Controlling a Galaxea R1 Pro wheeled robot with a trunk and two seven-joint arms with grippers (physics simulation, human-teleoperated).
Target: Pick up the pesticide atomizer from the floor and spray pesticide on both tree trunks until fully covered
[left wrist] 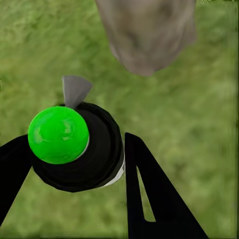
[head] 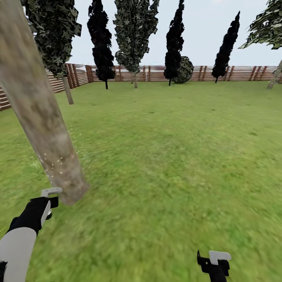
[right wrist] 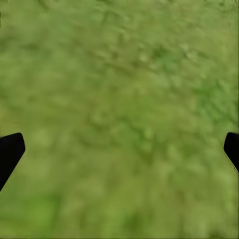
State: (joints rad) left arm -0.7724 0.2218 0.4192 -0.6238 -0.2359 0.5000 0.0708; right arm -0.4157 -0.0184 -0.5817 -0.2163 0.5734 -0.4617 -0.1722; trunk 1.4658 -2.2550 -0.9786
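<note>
Gripping atomizer (left wrist: 79, 149), left tool (left wrist: 74, 164), no lettering.

A: Head camera? Looking forward and down over the lawn (head: 168, 156) toward the fence (head: 243, 73), the tree trunk (head: 39, 113) standing close (leaning across its left).

B: Left wrist camera is facing down, sharing that trunk's base (left wrist: 147, 35); right wrist is hovering over grass (right wrist: 119, 109).

I see flat, even daylight under a pale overcast sky (head: 203, 31), with no cast shadows or glare anywhere. The lawn (head: 176, 164) smears into soft blur close to me and sharpens toward the fence (head: 243, 73). Both my wrist views are soft and low in detail.
</note>
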